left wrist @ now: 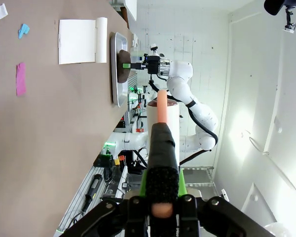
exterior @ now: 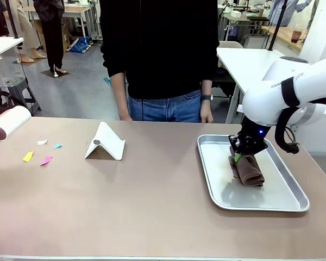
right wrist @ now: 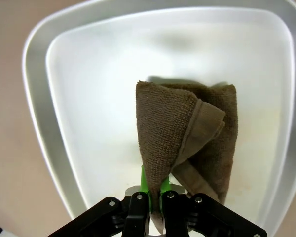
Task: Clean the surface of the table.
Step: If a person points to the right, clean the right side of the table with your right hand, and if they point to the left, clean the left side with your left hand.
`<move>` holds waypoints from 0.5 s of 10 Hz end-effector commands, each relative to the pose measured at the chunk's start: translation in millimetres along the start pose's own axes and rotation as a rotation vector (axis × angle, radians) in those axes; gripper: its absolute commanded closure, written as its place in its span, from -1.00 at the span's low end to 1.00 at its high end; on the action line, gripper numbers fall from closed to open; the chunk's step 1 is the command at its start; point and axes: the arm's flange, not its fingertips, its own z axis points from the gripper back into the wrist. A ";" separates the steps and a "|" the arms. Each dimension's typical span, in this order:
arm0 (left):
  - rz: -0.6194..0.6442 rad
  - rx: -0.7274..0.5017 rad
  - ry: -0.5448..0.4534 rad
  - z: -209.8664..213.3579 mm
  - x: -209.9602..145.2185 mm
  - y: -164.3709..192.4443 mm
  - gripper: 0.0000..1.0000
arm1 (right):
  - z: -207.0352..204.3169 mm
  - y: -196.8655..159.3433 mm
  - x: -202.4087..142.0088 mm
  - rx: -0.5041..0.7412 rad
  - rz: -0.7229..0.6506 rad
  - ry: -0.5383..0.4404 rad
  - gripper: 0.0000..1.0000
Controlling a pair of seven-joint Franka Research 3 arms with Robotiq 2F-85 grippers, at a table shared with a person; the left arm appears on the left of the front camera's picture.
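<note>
The taupe-brown table (exterior: 152, 201) carries several small paper scraps near its left end: yellow (exterior: 28, 156), pink (exterior: 46, 160), white (exterior: 42, 142) and blue (exterior: 57, 145). My left gripper (left wrist: 162, 186) is shut on the black handle of a lint roller (left wrist: 163, 123), whose white roll (exterior: 10, 122) hangs above the table's far left edge. Over the silver tray (exterior: 293, 206) on the right, my right gripper (exterior: 240, 155) is shut on a folded brown cloth (exterior: 249, 169). In the right wrist view the cloth (right wrist: 182, 128) lies on the tray, held by my gripper (right wrist: 153, 195).
A white folded stand (exterior: 105, 143) sits left of the table's middle, near the scraps. A person in a dark top stands at the far edge, one hand (exterior: 206, 116) close to the tray's far corner. White tables and other people are farther back.
</note>
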 end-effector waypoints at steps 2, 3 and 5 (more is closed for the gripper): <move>-0.019 -0.005 0.006 1.6 -4.8 -2.8 1.00 | 2.4 19.9 -5.8 0.037 0.097 -0.013 0.85; -0.019 -0.005 0.006 1.6 -4.8 -2.8 1.00 | 2.0 27.4 -10.9 0.041 0.114 -0.017 0.85; -0.019 -0.005 0.006 1.6 -4.8 -2.8 1.00 | -2.1 45.8 -20.6 0.053 0.156 -0.014 0.85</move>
